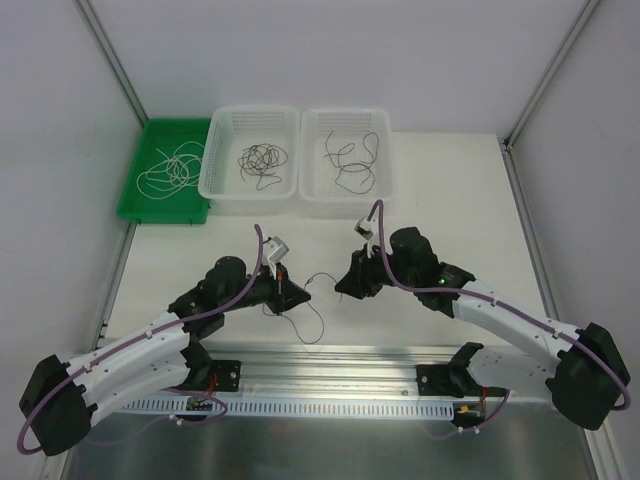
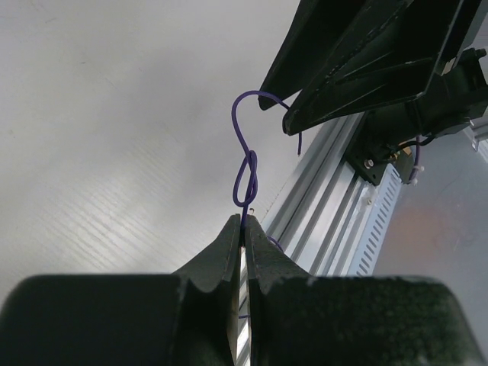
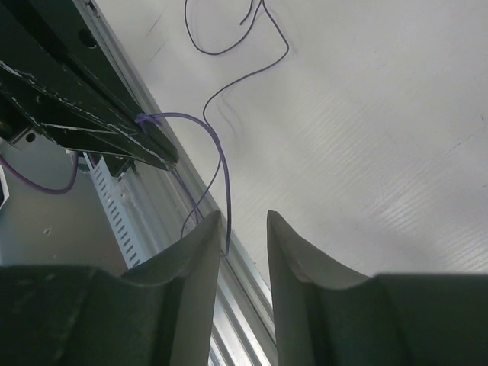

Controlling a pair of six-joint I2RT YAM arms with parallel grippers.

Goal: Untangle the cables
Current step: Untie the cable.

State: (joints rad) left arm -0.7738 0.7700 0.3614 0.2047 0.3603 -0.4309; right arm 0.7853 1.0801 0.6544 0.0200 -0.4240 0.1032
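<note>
Thin cable (image 1: 321,277) strung between left tool (image 1: 300,296) and right tool (image 1: 343,285), tips close.
</note>
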